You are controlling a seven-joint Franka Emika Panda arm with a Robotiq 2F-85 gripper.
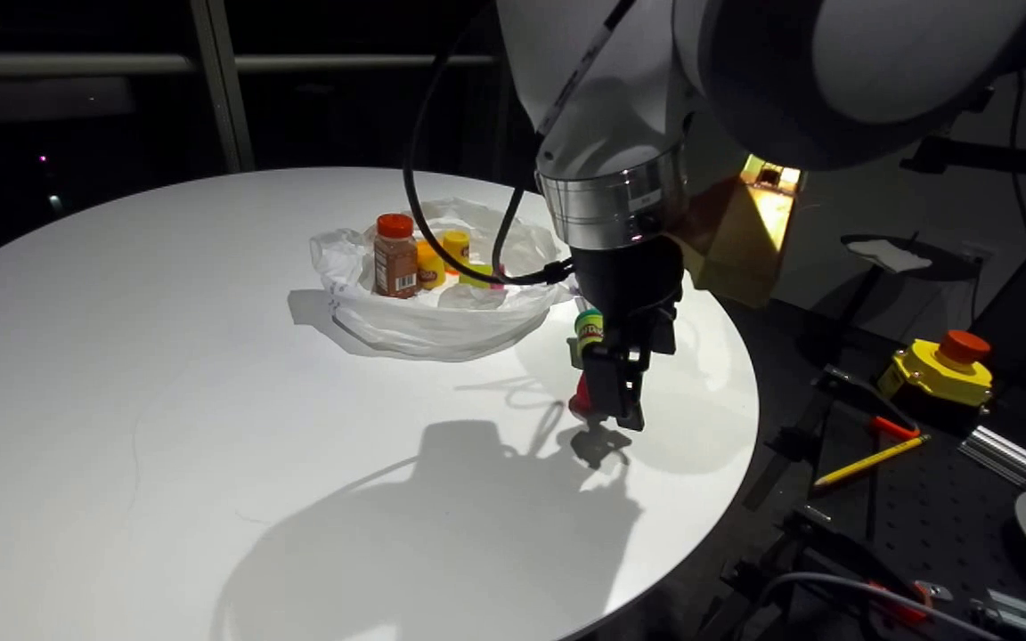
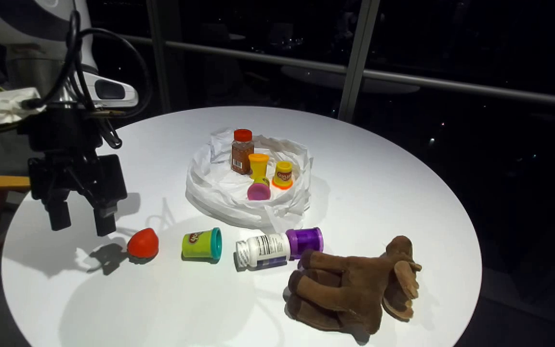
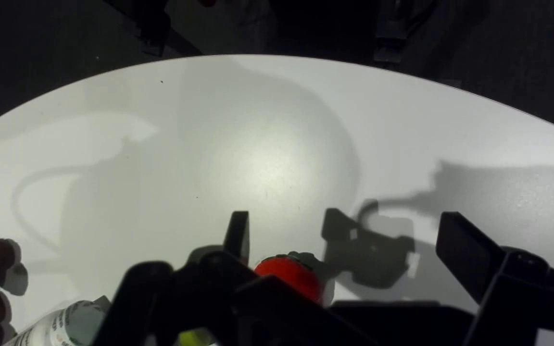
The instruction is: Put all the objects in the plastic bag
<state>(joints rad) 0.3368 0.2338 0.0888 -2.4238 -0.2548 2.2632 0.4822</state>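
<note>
The white plastic bag (image 2: 210, 205) lies spread open on the table, also seen in an exterior view (image 1: 442, 329). In it are a red-lidded spice jar (image 2: 242, 156) and several Play-Doh cans (image 2: 283, 174). Outside it lie a red strawberry-like object (image 2: 143, 243), a green Play-Doh can (image 2: 198, 244), a white bottle (image 2: 270, 248), a purple container (image 2: 305, 242) and a brown plush moose (image 2: 354, 289). My gripper (image 2: 83, 221) is open and empty, above the table beside the red object. In the wrist view the red object (image 3: 290, 275) shows partly behind the left finger of the gripper (image 3: 346, 235).
The round white table's edge (image 3: 258, 55) runs close to the gripper. Off the table are a yellow emergency stop box (image 1: 936, 369) with a red button and a pencil (image 1: 872, 460). A cable (image 1: 415, 191) loops out from the arm.
</note>
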